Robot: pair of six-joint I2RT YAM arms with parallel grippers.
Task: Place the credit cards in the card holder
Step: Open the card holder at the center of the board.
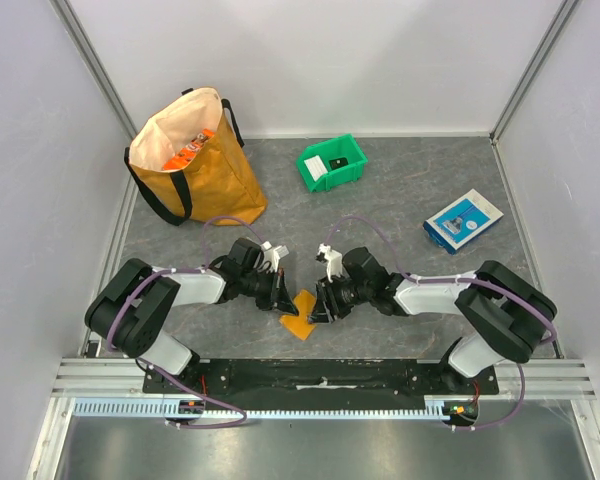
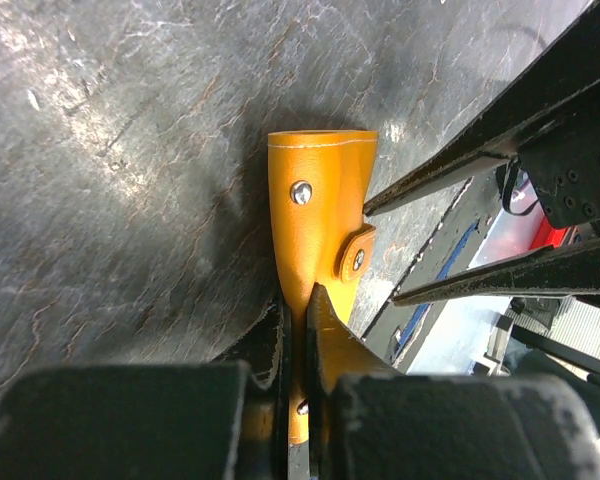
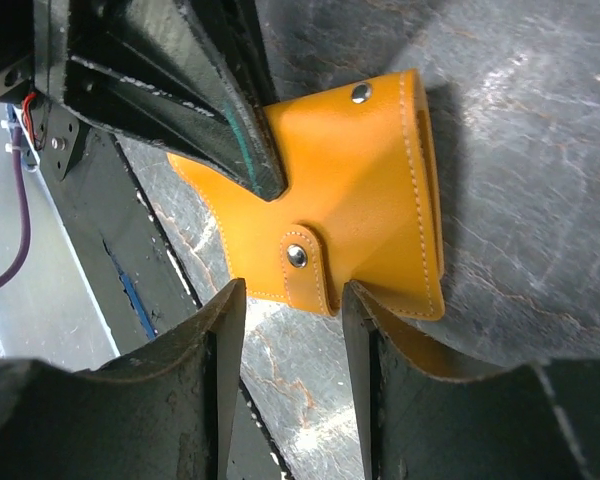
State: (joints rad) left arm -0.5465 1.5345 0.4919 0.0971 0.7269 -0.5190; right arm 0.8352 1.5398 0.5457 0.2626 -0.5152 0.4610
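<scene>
- Nearest, low centre of the overhead view: card holder point(image 1: 302, 315) just ahead of the arm bases, between both tools, resting on the grey table just short of the dark counter point(image 1: 410, 190).
- Left tool point(image 2: 298, 300) pinched shut on one edge of the orange leather, with the flap rising on edge out of that pinch.
- Right tool point(image 3: 292, 290) parted, one finger on either side of the snap tab at the lower edge. No clamp visible. One finger at or against a corner, hard to tell which.
- Handling, as a judgement: light, bendable but fairly stiff, holding its shape where unsupported. Firmer along the stitched edges. Smooth skin likely to slip out of a shallow pinch.
- Best taken deep on a stitched edge or by the tab, one tool per flap, to spread the pocket.
- Farther back, upper centre: green bin point(image 1: 332, 162) holding a white flat piece and a dark one, probably the credit cards point(image 1: 316, 170).
- Probably thin, stiff and slick, lying low inside the bin, so awkward to nip. Likely easier by an edge tipped up against the bin wall.
- Mid right: blue-and-white flat box point(image 1: 463, 220), well apart from the holder and not a card.
- Farthest, upper left: big orange-yellow tote bag point(image 1: 195, 160), mouth open, orange items inside, off to the side of any path from bin to holder.
- In the way: bin walls around the cards, and both tools busy at the holder, so one to free before any fetch.
</scene>
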